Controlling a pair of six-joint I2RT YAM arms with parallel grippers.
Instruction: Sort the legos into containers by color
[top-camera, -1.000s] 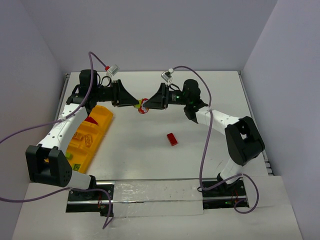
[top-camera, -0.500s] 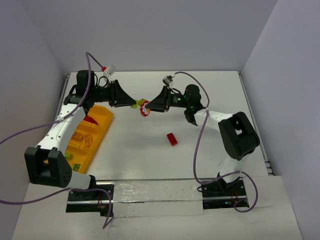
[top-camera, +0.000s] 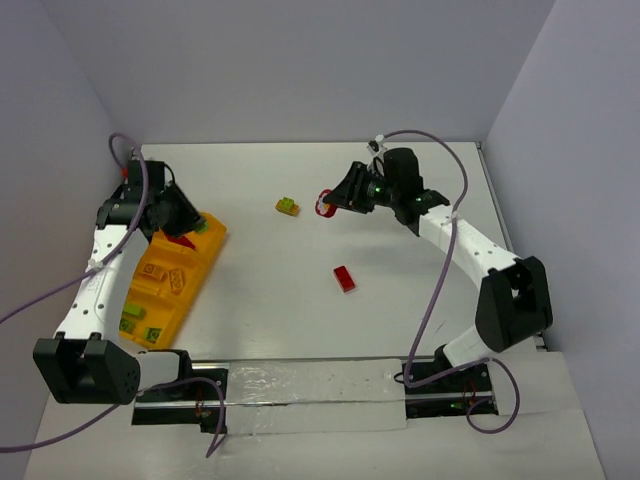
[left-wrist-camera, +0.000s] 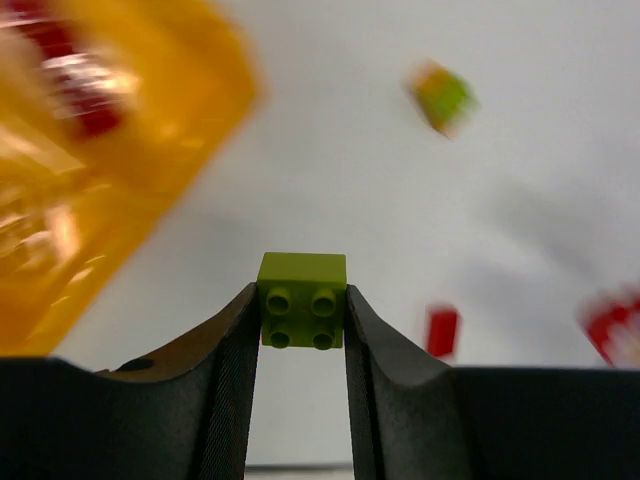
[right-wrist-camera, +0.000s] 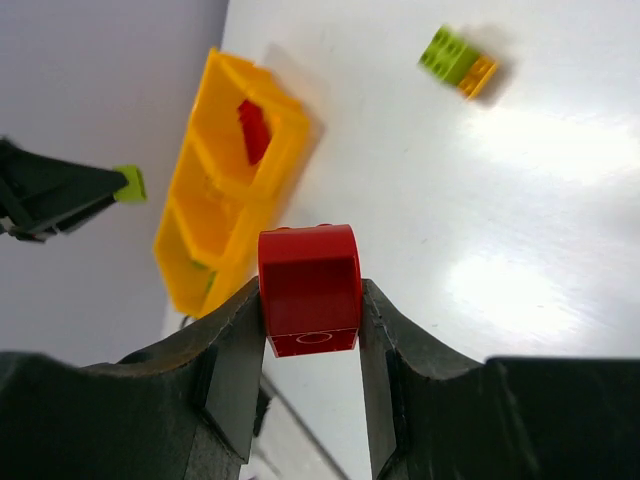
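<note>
**Counter (top-camera: 300, 330), white: contents from near edge to far edge**

1. Tray (top-camera: 196, 283): orange-yellow, long and shallow, lying slanted along the left edge.
   - Near compartment: lime bricks (top-camera: 130, 321).
   - Middle compartment: yellow bricks (top-camera: 172, 279).
   - Far compartment: one red piece (top-camera: 184, 240).
2. Loose red brick (top-camera: 344, 279): lying flat at about mid-counter, well apart from both pincers.
3. Left pincer (left-wrist-camera: 300, 300): at the tray's far end. Its jaws are clamped on the held lime brick (left-wrist-camera: 302, 275), which is gripped by two opposite sides right at the fingertips.
4. Two-colour clump (top-camera: 288, 207): lime and yellow-orange, resting toward the far edge between the two pincers and touching neither.
5. Right pincer (right-wrist-camera: 311, 300): just right of the clump and raised off the counter. Its jaws are clamped on a rounded red brick (right-wrist-camera: 308, 265), which sits between the fingertips.
</note>
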